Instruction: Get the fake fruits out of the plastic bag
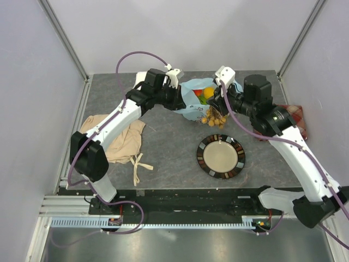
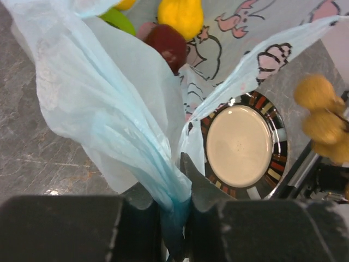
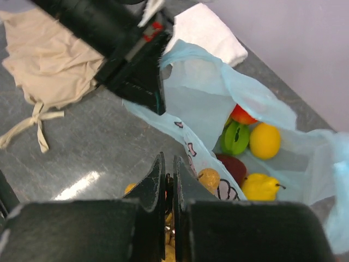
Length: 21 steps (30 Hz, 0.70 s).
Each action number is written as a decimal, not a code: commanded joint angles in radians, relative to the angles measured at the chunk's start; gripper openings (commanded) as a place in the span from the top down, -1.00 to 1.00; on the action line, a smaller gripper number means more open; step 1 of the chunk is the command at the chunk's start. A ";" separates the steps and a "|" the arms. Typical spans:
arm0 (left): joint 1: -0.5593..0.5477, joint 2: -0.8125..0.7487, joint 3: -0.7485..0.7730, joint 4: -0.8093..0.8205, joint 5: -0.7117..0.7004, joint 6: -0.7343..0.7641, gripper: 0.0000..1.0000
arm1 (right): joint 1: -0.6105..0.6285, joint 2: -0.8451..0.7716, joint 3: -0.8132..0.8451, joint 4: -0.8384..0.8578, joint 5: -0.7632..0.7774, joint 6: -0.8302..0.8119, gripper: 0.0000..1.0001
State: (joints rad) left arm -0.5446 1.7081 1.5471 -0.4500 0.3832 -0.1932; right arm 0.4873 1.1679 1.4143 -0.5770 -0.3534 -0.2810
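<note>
My left claw [image 2: 175, 210] is clamped on the bag [image 2: 98, 103], a thin, limp film lying at the table's far middle. My right claw [image 3: 168, 169] is narrow and, I judge, pinches the berry cluster [image 1: 211, 118] by its stem. The other fruits [image 3: 265, 141] sit inside the bag; they look light and slick, best gripped across the middle.

My left end effector [image 1: 179, 100] and right end effector [image 1: 216, 112] crowd the plastic bag [image 1: 192, 103] from both sides, narrow gap between. The berry cluster [image 1: 212, 119] dangles from my right, near the far rim of the plate [image 1: 200, 158]. The beige cloth [image 1: 117, 139] fills the left; between cloth and plate, open surface [image 1: 169, 147].
</note>
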 commanded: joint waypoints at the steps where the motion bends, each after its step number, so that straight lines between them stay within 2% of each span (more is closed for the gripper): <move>1: 0.003 -0.013 0.036 0.034 0.091 0.035 0.78 | -0.033 0.084 0.021 0.190 0.021 0.221 1.00; 4: 0.002 -0.011 0.033 0.034 0.077 0.031 0.91 | -0.032 0.145 0.141 0.181 -0.077 0.310 0.99; 6: 0.002 -0.005 0.051 0.034 0.047 0.029 0.97 | -0.026 0.144 0.179 0.140 -0.131 0.298 0.99; 7: 0.003 0.002 0.059 0.034 0.034 0.029 0.97 | -0.021 0.135 0.178 0.081 -0.134 0.233 1.00; 12: 0.002 0.015 0.105 0.034 -0.001 0.047 0.97 | 0.007 0.004 0.057 -0.131 -0.150 0.017 1.00; 15: 0.002 0.013 0.108 0.034 -0.024 0.063 0.97 | 0.048 -0.051 -0.046 -0.201 -0.139 -0.099 1.00; 19: 0.002 0.005 0.105 0.034 -0.030 0.069 0.97 | 0.135 -0.089 -0.207 -0.130 -0.075 -0.201 1.00; 21: 0.003 0.001 0.103 0.031 -0.027 0.070 0.97 | 0.218 -0.079 -0.288 -0.077 -0.027 -0.277 1.00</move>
State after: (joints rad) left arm -0.5446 1.7088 1.6207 -0.4397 0.3752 -0.1688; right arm 0.6132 1.0618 1.2396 -0.6952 -0.4480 -0.3763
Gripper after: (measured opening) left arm 0.025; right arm 0.040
